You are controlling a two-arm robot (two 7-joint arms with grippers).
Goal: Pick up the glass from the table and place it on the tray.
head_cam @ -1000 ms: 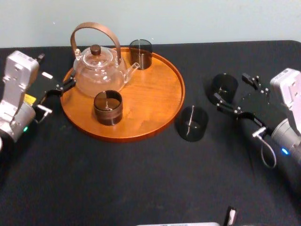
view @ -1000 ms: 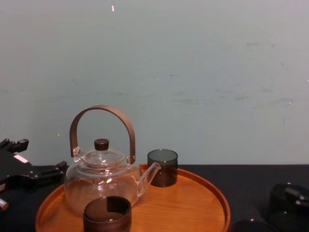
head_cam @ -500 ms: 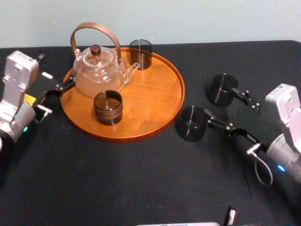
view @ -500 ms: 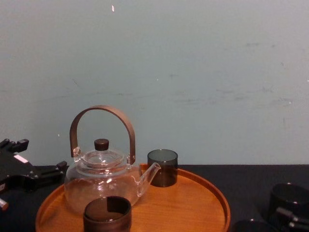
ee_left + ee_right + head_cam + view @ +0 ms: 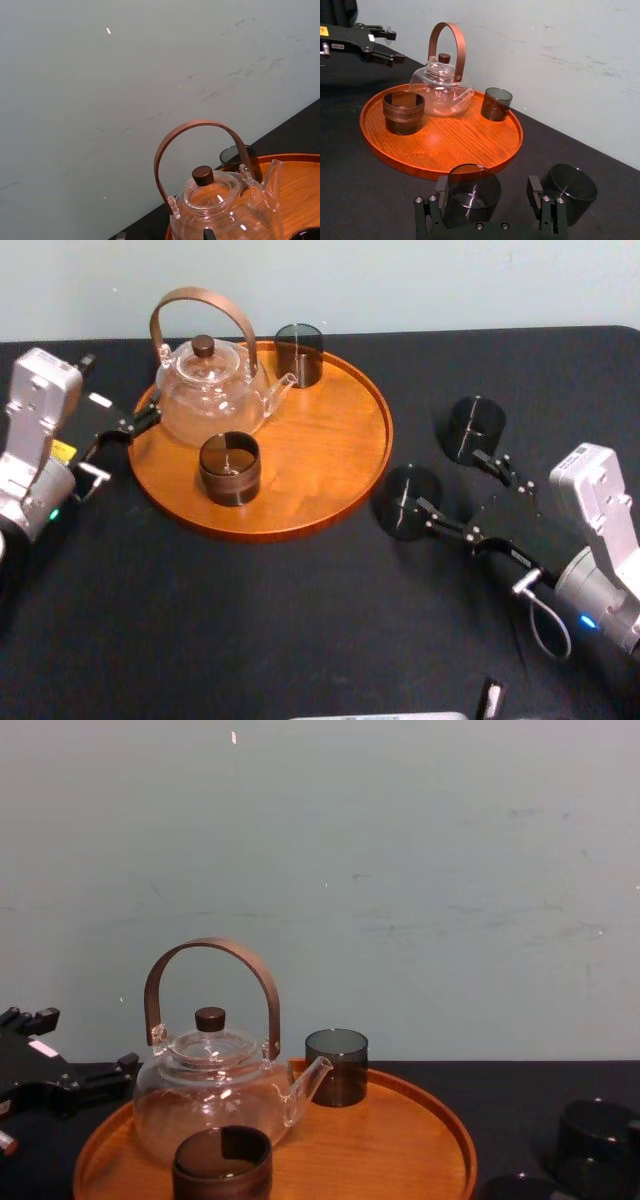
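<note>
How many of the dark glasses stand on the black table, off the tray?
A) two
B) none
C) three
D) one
A: the near glass and the far glass stand on the table right of the tray, at the open right gripper. The back glass and the front glass stand on the tray. The left gripper is parked left of the tray.

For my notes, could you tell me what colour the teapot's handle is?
Brown handle, best seen in the left wrist view.

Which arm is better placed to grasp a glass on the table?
Right. The right gripper, open, is beside the nearer glass on the table; the left gripper sits left of the tray.
</note>
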